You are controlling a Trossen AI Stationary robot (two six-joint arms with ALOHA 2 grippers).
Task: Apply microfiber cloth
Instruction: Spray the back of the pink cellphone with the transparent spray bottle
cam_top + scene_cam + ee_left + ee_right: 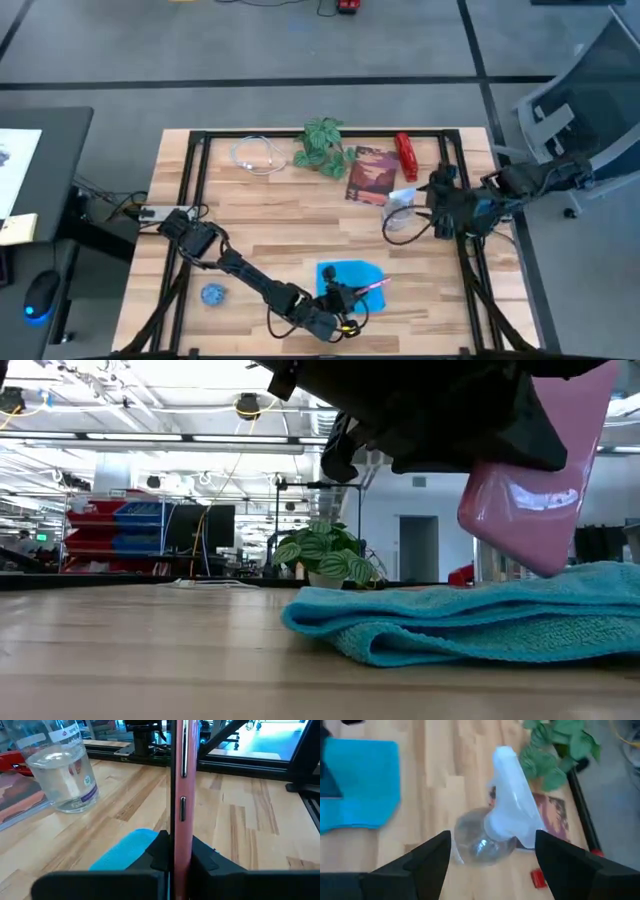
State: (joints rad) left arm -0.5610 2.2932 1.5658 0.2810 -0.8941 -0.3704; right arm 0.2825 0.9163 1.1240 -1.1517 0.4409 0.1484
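Clamping the pink phone point(179, 795) edge-on over the microfiber cloth point(349, 277), the left tool point(345, 297) risks slippage; right tool point(492, 857), open, is parked above the spray bottle point(495, 827).

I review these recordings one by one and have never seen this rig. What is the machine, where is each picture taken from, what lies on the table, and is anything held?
The machine is two dark robot arms at a wooden table. One picture looks straight down from above, one looks level across the tabletop, and two come from cameras on the arms' wrists.

The left gripper is shut on a pink phone, held edge-on above the microfiber cloth, which lies folded near the table's front edge. From table height the phone's lower end hangs just over the cloth.

The right gripper is open, hovering over a clear spray bottle without holding it.

Also on the table: a small plant, a book, a red object, a white cable and a small blue ball.
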